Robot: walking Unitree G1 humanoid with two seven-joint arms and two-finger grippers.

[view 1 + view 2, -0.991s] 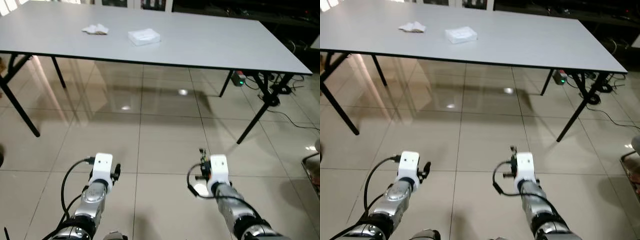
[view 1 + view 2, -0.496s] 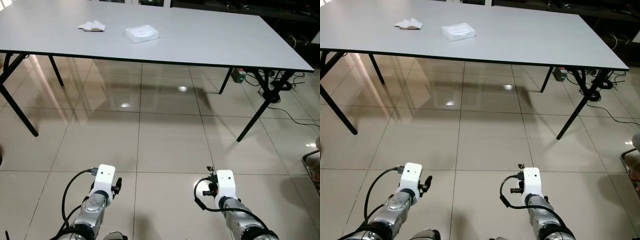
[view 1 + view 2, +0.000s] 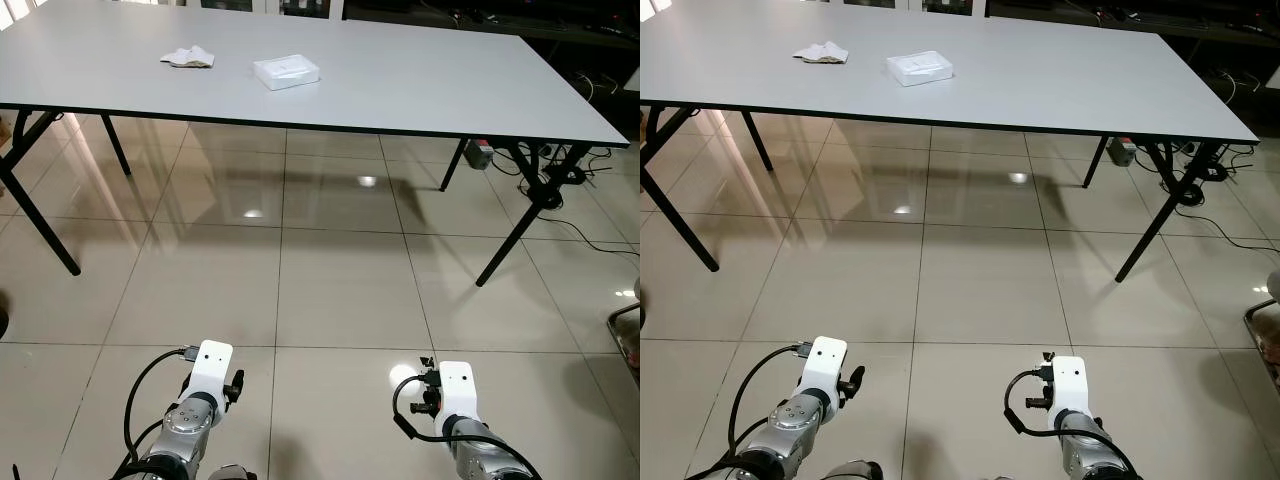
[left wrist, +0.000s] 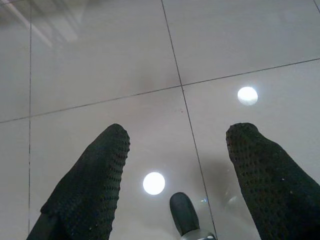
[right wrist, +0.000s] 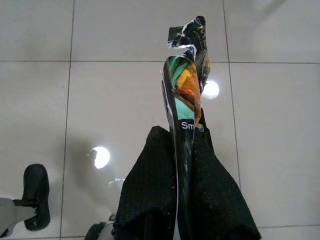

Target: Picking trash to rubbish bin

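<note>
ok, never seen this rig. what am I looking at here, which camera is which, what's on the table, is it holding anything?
It is a humanoid robot with two silver arms, each ending in two black fingers. The two wide pictures come from a stereo camera on its head, looking down over both arms at a tiled floor and a long grey table. On the table lie a crumpled tissue and a flat white packet. The other two pictures come from cameras on the wrists, looking along the fingers. The left gripper is open and holds nothing, with bare floor below it. The right gripper is shut on a colourful torn snack wrapper, which sticks out past the fingertips.
</note>
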